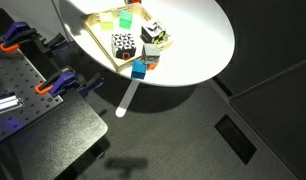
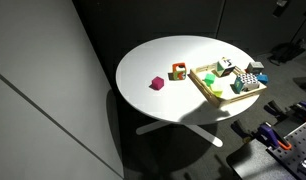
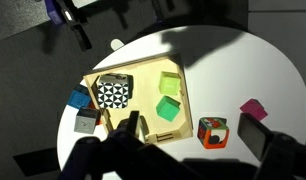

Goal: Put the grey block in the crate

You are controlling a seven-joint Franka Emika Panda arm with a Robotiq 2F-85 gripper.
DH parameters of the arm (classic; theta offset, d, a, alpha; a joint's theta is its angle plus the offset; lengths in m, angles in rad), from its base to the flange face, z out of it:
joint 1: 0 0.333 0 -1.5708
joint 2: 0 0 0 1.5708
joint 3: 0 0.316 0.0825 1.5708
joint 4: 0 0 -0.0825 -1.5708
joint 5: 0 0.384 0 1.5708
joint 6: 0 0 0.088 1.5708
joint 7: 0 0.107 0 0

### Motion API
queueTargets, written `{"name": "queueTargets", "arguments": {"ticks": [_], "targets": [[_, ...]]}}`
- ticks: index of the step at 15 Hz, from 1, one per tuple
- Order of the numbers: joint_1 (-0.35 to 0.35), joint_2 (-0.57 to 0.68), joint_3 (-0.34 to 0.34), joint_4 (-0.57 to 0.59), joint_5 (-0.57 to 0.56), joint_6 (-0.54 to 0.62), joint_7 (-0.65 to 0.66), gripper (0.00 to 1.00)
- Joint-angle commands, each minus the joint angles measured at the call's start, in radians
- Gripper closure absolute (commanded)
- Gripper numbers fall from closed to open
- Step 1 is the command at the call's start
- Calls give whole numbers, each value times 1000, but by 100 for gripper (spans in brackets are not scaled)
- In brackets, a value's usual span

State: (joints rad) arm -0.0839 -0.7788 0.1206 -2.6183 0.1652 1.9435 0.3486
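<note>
The grey block (image 3: pixel 86 123) lies on top of another block on the white round table, just outside the crate's corner and near the blue cube (image 3: pixel 79 98). It also shows in both exterior views (image 1: pixel 150 50) (image 2: pixel 255 66). The crate (image 3: pixel 145 72) is a pale wood tray holding a black-and-white patterned cube (image 3: pixel 113 94) and two green blocks (image 3: pixel 167 108). It also shows in both exterior views (image 1: pixel 101 17) (image 2: pixel 201 84). My gripper (image 3: pixel 193 125) is open and empty. It hangs high above the table between the crate and an orange cube (image 3: pixel 212 131), well apart from the grey block. It is out of both exterior views.
A magenta cube (image 3: pixel 254 107) (image 2: pixel 157 84) sits alone on the table (image 2: pixel 163 55) past the orange cube (image 2: pixel 179 71). The blue cube (image 1: pixel 139 69) is close to the table edge. A dark bench with orange clamps (image 1: pixel 55 84) stands beside the table.
</note>
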Motion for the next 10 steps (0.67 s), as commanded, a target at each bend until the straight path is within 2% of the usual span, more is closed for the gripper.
{"name": "queueTargets", "arguments": {"ticks": [1,10], "targets": [[-35,93,-30,12,-51,65,-12,0],[-137,300,-99,2,-193,253,15,0]]}}
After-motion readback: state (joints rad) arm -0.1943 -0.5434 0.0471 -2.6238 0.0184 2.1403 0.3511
